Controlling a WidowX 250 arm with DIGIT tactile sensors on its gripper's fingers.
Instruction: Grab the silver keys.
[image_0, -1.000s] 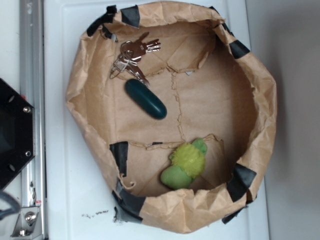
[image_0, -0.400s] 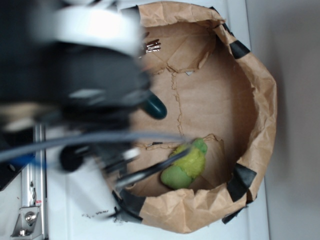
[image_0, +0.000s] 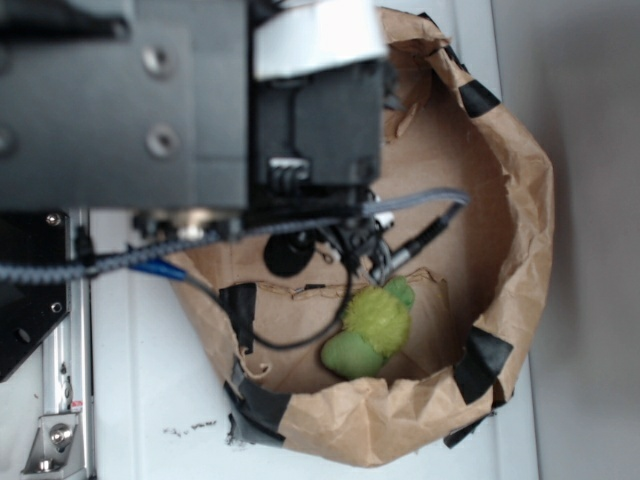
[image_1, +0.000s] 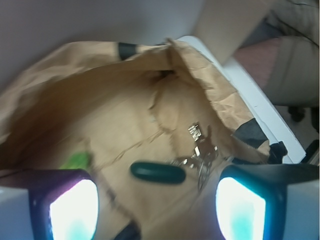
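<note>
The silver keys (image_1: 200, 152) lie on the brown paper floor of the bag, right of centre in the wrist view, beside the end of the dark teal capsule (image_1: 158, 172). My gripper (image_1: 157, 210) stands open above the bag, its two glowing fingers (image_1: 74, 212) wide apart with nothing between them. In the exterior view the arm (image_0: 200, 110) covers the keys and the capsule. The fuzzy yellow-green toy (image_0: 372, 328) lies at the bag's lower part.
The crumpled brown paper bag (image_0: 520, 200) has raised walls patched with black tape (image_0: 484, 362). It sits on a white surface (image_0: 140, 400). A metal rail (image_0: 68, 340) and a black base (image_0: 25, 300) run along the left side.
The arm has swung in from the left over the bag. It now hides the keys and the capsule in the exterior view, where earlier both lay in plain sight.
</note>
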